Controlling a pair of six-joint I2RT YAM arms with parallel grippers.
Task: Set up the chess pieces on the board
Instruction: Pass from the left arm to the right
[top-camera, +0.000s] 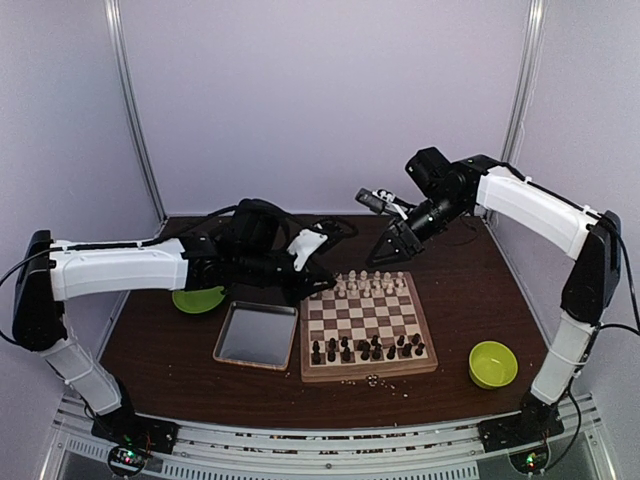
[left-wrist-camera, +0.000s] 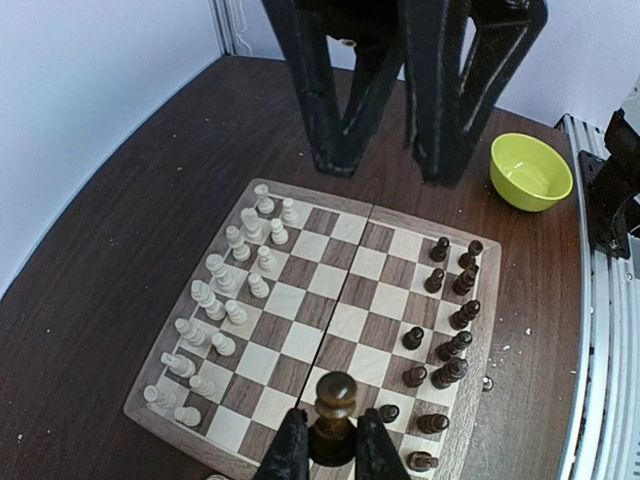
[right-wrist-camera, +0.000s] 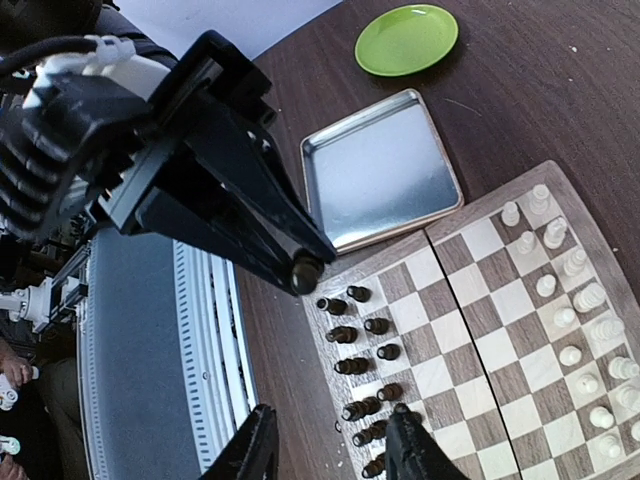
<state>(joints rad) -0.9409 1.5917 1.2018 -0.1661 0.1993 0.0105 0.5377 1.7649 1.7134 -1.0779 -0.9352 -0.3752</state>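
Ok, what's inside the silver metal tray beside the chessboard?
Nothing visible: the floor of the tray is bare silver metal. In the right wrist view the left gripper covers one edge of it, so that strip is hidden there.

Enclosed by plain pale lavender-white panel walls (top-camera: 330, 90), joined at slim silver metal upright posts (top-camera: 135, 110). Below, a dark brown wood-grain tabletop (top-camera: 160, 350), edged nearside by slotted aluminium framing (top-camera: 330, 445). Evenly, softly lit.

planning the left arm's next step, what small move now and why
Probably hold the dark brown wooden chess piece, pinched in the left fingers, out to the right gripper; it hangs above the board, and the right fingers are open near it.
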